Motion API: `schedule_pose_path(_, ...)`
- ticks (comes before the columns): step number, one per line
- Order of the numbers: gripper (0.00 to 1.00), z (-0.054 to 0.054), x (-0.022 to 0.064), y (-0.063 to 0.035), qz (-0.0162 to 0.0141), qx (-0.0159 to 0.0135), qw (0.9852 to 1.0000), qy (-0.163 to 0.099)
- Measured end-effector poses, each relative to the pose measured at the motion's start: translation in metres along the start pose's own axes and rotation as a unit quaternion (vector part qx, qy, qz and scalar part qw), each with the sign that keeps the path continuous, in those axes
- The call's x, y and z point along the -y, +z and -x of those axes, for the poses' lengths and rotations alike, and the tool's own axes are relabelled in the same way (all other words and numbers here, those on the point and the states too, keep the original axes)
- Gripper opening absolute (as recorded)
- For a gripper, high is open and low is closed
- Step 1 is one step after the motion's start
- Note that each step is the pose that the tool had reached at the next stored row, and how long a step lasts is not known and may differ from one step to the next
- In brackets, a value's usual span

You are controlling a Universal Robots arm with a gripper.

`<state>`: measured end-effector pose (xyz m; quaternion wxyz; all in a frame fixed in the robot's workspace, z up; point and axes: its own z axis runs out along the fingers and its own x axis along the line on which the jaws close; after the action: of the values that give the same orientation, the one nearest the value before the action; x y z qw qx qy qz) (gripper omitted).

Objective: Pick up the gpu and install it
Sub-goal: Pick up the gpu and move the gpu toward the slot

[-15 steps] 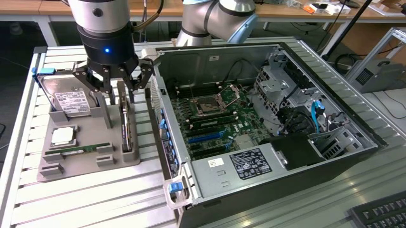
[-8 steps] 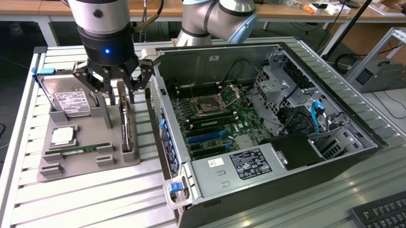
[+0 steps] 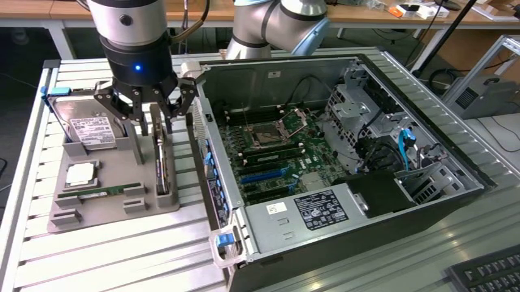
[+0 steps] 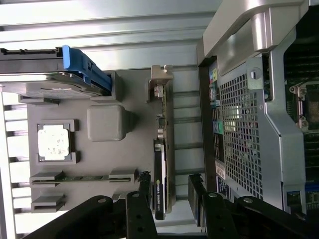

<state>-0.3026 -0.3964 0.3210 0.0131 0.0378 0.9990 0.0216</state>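
Note:
The gpu [image 3: 162,163] stands on its edge in a slot of the grey holder tray [image 3: 106,207], left of the computer case in the exterior view. In the wrist view the gpu [image 4: 163,144] shows a black cooler, a green board edge and a silver bracket at its far end. My gripper [image 3: 153,120] hangs just above the card's upper end. It is open, and its black fingers [image 4: 145,185] stand on either side of the card with a gap on each side. The gripper [image 4: 169,186] holds nothing.
The tray also carries a silver hard drive [image 3: 89,131], a CPU [image 3: 81,174] and a RAM stick [image 3: 104,192]. The open computer case [image 3: 422,201] lies to the exterior view's right, its motherboard [image 3: 276,152] and blue expansion slots [image 3: 264,176] exposed. Its rear wall [image 4: 239,144] stands close beside the card.

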Motion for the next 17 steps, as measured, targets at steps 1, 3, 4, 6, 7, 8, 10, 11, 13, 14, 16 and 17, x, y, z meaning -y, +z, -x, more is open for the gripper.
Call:
schedule_pose_path(1,0.44,0.0,0.0,0.0002,0.0,0.0,1.0,0.0)
schedule_pose_path(3,0.44,0.0,0.0,0.0006,0.0,0.0,1.0,0.0)
schedule_pose_path(4,0.44,0.0,0.0,0.0009,0.0,0.0,1.0,0.0)
schedule_pose_path(6,0.44,0.0,0.0,0.0012,0.0,0.0,1.0,0.0)
schedule_pose_path(7,0.44,0.0,0.0,0.0015,0.0,0.0,1.0,0.0)
schedule_pose_path(8,0.44,0.0,0.0001,0.0016,0.0,0.0,1.0,0.0)
schedule_pose_path(10,0.44,0.0,0.0001,0.0019,0.0,0.0,1.0,0.0)
schedule_pose_path(11,0.44,-0.0001,0.0001,0.002,0.0,0.0,1.0,0.0)
schedule_pose_path(13,0.44,0.0,0.0001,0.0023,0.0,0.0,1.0,0.0)
schedule_pose_path(14,0.44,-0.0001,0.0001,0.0026,0.0,0.0,1.0,0.0)
schedule_pose_path(16,0.44,-0.0001,0.0001,0.0029,0.0,0.0,1.0,0.0)
schedule_pose_path(17,0.44,-0.0001,0.0001,0.0031,0.0,0.0,1.0,0.0)
